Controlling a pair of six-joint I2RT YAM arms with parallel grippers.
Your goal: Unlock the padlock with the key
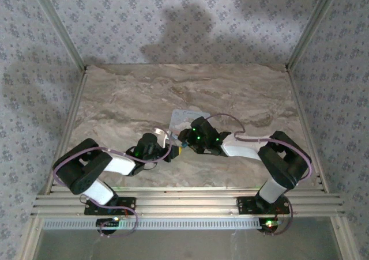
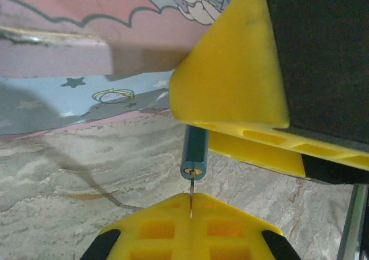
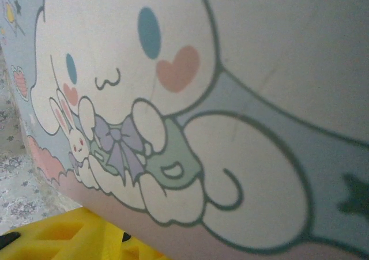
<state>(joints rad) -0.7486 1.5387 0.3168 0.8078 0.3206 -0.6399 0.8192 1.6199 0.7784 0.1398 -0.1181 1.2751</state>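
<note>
Padlock (image 2: pixel 194 150) up off the table (image 2: pixel 69 179), folks, a tiny dark bluish barrel poking out from between the yellow fingers of the right claw (image 2: pixel 202 128), which looks clamped on it, keyhole end facing the left wrist camera. And look at the key (image 2: pixel 191 186): a sliver of metal, pinched edge-on in the seam of the clenched left claw (image 2: pixel 190 205), its tip at the keyhole. How deep it sits, I can't tell.

Here's the danger. That blade is thin, and if the left wrist twists off the barrel's axis, it could bend or pop out. The pinch is narrow too, so when turning force comes on, I'd worry the key slips in the fingers instead of turning the lock. Same story on the other side: the little lock could spin in the right claw's grip. The shackle is hidden behind those fingers, so they may be blocking its release. And the cartoon-printed tin (image 3: pixel 259 70) looms right behind, very close to the right wrist camera; a sideways nudge could shove it.

Poses, from above: both arms are folded inward, elbows out wide, forearms low over the table, claws meeting nose to nose at centre just in front of the tin.
</note>
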